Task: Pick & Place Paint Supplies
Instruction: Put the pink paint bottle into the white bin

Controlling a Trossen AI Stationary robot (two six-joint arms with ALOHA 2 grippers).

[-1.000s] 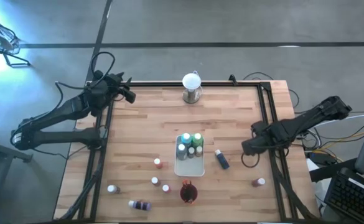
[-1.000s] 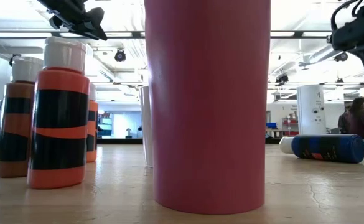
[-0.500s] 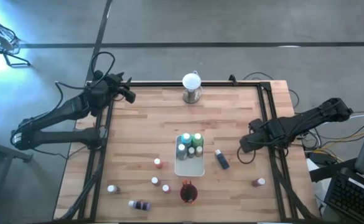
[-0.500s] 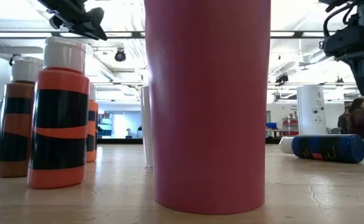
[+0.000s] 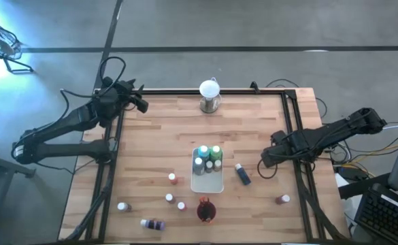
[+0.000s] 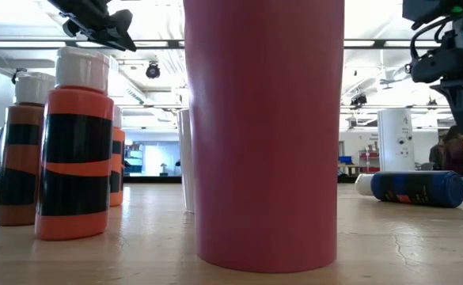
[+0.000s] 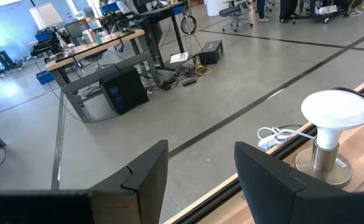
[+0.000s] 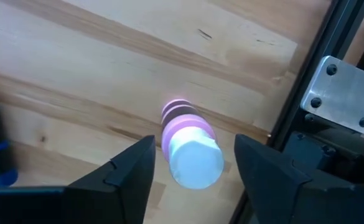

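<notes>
My right gripper [image 5: 266, 160] hangs open over the table's right side, fingers pointing down. In the right wrist view a pink white-capped bottle [image 8: 190, 152] stands on the wood beneath, showing between the two fingers [image 8: 132, 163], which are clear of it. A dark blue bottle [image 5: 242, 174] lies on its side next to the white tray [image 5: 207, 182], which holds several upright bottles [image 5: 207, 158]. More bottles [image 5: 173, 178] stand or lie near the front left. My left gripper [image 7: 200, 155] waits open at the far left corner, holding nothing.
A dark red cup [image 5: 205, 211] stands at the near edge in front of the tray. A white globe on a metal base [image 5: 210, 95] stands at the far edge. A black frame rail [image 8: 306, 118] runs along the table's right side, close to the pink bottle.
My right gripper has moved a little toward the table's left and sunk slightly, staying pointed down. The left arm and all the bottles are where they were.
</notes>
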